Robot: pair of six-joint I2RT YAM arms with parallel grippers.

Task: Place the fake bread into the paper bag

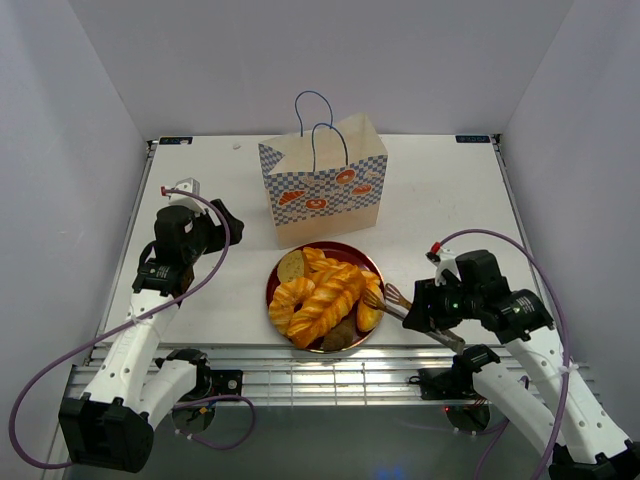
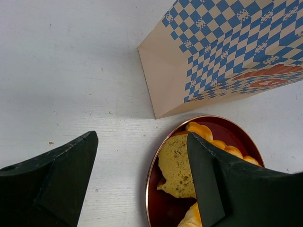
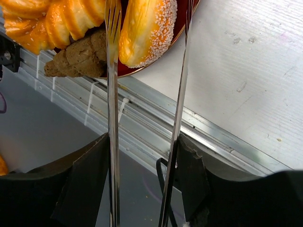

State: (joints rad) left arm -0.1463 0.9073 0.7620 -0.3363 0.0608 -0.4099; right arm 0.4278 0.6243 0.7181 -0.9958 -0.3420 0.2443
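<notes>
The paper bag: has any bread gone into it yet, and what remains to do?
Done: nothing that shows; the paper bag stands upright behind the red plate, no bread visible in it. In hand: the right tool holds metal tongs, their arms either side of a sugared roll at the plate's edge; the left tool is open, empty. Left: the whole pile of fake bread on the plate.

The left arm (image 1: 140, 335) is bent at the left side, and the left gripper (image 1: 224, 217) points to the right with its fingers apart, nothing between them. The right arm (image 1: 540, 370) reaches left; the right gripper (image 1: 420, 312) presses on metal tongs (image 1: 392, 300).
</notes>
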